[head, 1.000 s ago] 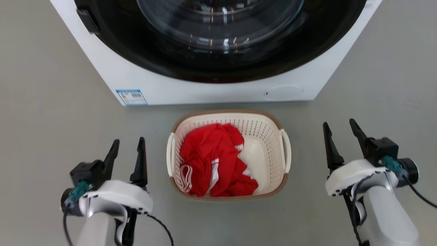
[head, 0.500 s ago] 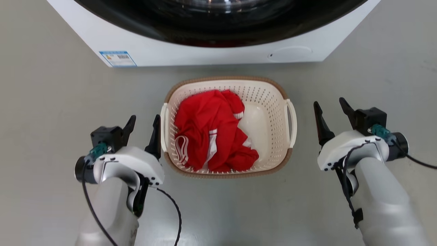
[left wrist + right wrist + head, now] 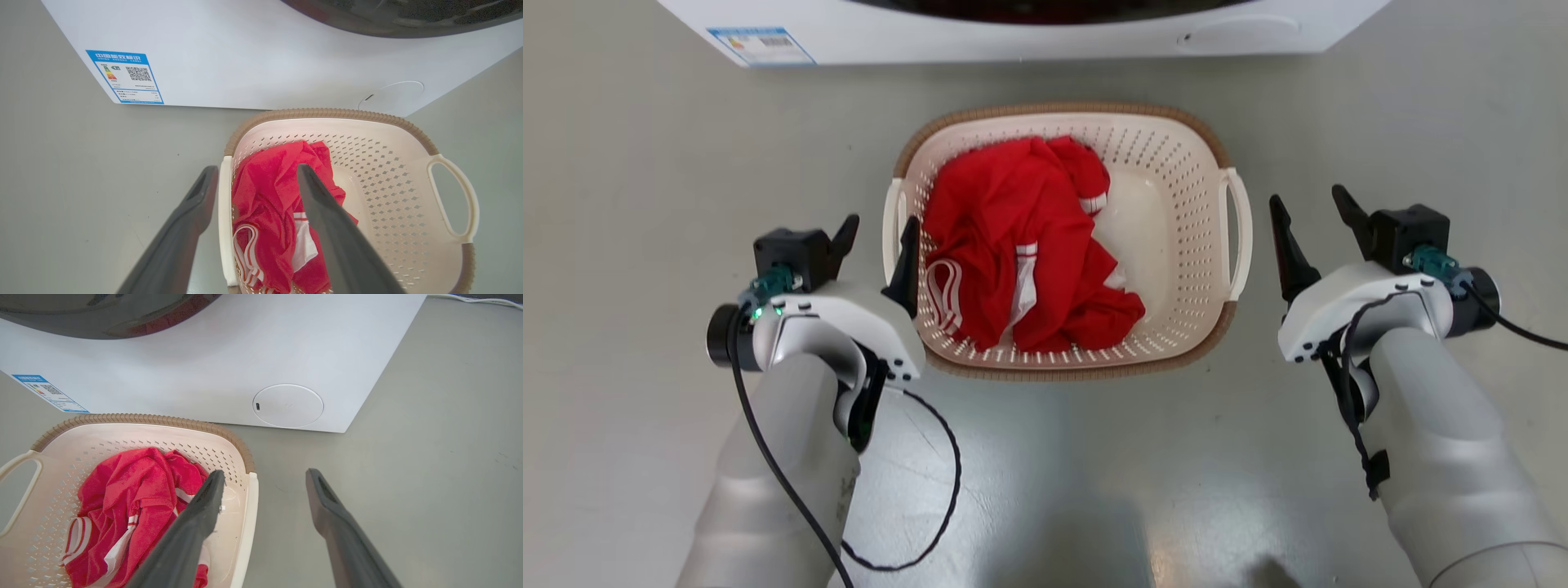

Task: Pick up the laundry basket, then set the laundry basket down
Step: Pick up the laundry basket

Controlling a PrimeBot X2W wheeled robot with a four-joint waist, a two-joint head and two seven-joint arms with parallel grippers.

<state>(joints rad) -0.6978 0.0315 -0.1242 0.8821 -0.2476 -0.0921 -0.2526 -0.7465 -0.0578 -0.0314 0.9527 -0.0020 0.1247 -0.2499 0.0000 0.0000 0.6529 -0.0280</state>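
The cream perforated laundry basket (image 3: 1062,109) with a brown rim stands on the grey floor and holds a red garment (image 3: 1021,253) with white stripes. My left gripper (image 3: 880,235) is open and straddles the basket's left white handle (image 3: 892,237). In the left wrist view one finger (image 3: 204,183) lies outside the handle (image 3: 224,212) and the other hangs over the garment. My right gripper (image 3: 1307,204) is open just right of the right handle (image 3: 1241,233). In the right wrist view its inner finger (image 3: 214,486) overlaps the basket's edge (image 3: 247,522).
The white washing machine (image 3: 1013,33) stands right behind the basket, with a blue label (image 3: 761,45) at its lower left and a round cover (image 3: 288,405) at its lower right. Grey floor (image 3: 645,204) lies on both sides. A black cable (image 3: 931,506) loops beside my left forearm.
The head camera has tipped down, so the machine slid up the picture. Both grippers closed in on the basket. The left one came from beside it to astride the left handle.
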